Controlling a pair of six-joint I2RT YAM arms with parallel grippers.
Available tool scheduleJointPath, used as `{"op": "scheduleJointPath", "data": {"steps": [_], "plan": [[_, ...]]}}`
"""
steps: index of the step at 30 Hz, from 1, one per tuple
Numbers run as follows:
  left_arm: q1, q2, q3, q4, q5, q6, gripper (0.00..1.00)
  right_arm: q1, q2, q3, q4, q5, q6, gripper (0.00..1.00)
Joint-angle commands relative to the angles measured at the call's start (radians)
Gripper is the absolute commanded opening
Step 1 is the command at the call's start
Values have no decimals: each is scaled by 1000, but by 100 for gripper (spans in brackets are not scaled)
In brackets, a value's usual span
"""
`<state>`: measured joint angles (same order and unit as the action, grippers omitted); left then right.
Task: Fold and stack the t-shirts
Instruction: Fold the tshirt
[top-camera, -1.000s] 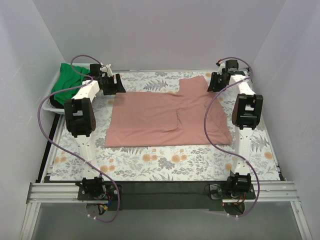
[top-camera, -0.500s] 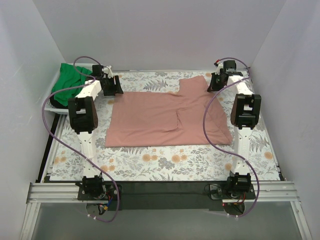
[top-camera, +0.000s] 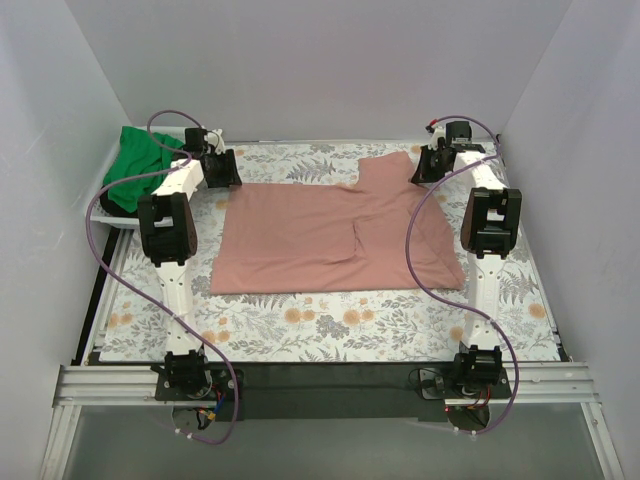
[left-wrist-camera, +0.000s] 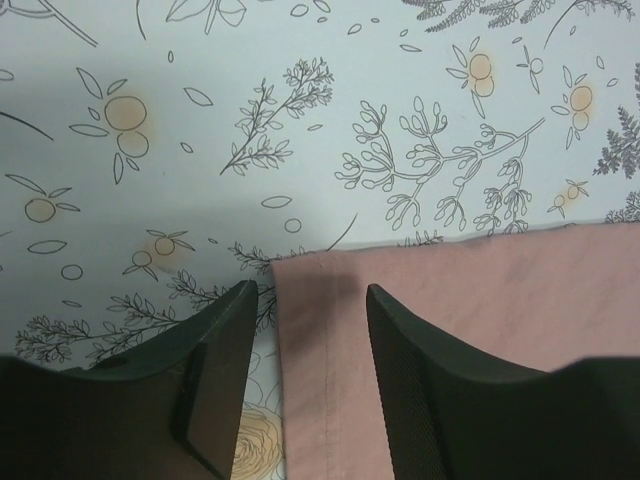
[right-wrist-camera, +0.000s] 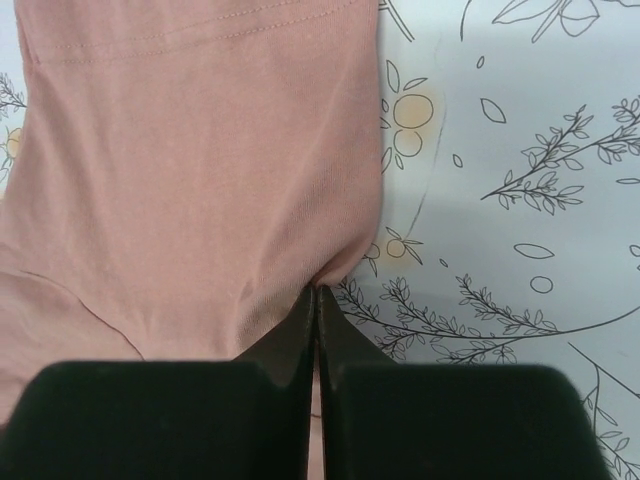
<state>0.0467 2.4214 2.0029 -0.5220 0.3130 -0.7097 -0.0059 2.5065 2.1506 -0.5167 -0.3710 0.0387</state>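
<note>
– So, pink t-shirt (top-camera: 330, 235): position?
– It lies flat at the middle of the counter, on the floral cloth (top-camera: 300, 320). A flap of it juts toward 12 o'clock at the right end, and a fold line shows near its centre.
– Left pincer (left-wrist-camera: 310, 295)?
– It is down at the shirt's 10 o'clock corner. In the wrist view the jaws stand apart. One finger is over the floral cloth and the other over pink fabric, with the shirt's side edge running between them. It has not clamped on anything.
– Right pincer (right-wrist-camera: 317, 292)?
– It is at the 2 o'clock corner, beside the flap. The fingers are pressed together, and the cloth puckers right at the tips. It is pinching the edge of the pink t-shirt.
– Green t-shirt (top-camera: 140, 165)?
– It is bunched up in the white basket (top-camera: 95, 212) at the counter's 10 o'clock corner. It is unfolded and lies apart from the pink one, just behind the left arm.
</note>
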Motion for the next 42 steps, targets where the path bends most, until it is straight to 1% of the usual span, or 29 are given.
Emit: {"op": "scheduleJointPath", "data": {"steps": [1,4,5,6,9,10,11,12,15,18,26,29,32,35,42], "plan": [[-7,18,20,-12,0,26,45,4,-14,17,49,-42,9,1],[-11,34,22,-22,3,30,41,4,-24,17,61,-49,13,1],[-11,39,22,-26,5,30,38,4,-32,17,64,-54,13,1],[-13,38,22,-29,11,33,31,4,-35,17,66,-55,13,1],[-15,41,25,-30,18,30,17,1,-49,15,75,-52,12,1],[-13,38,30,-29,17,27,7,0,-55,14,78,-51,13,1],[-13,36,30,-26,17,23,2,-2,-60,14,80,-51,13,1],[-15,31,33,-20,17,18,0,-3,-63,14,80,-49,13,1],[-13,19,39,-3,20,12,0,-11,-83,5,83,-49,13,1],[-11,-27,30,17,28,7,0,-22,-112,-15,83,-54,10,1],[-8,-142,-55,71,61,21,0,-51,-198,-83,81,-72,-25,1],[-5,-156,-84,91,57,24,0,-58,-210,-104,81,-77,-36,1],[-4,-140,-66,86,40,24,0,-60,-207,-106,80,-80,-36,1],[-2,-140,-67,88,63,13,0,-60,-201,-100,80,-86,-36,1],[2,-202,-111,131,75,10,0,-62,-216,-92,73,-105,-34,1]]}}
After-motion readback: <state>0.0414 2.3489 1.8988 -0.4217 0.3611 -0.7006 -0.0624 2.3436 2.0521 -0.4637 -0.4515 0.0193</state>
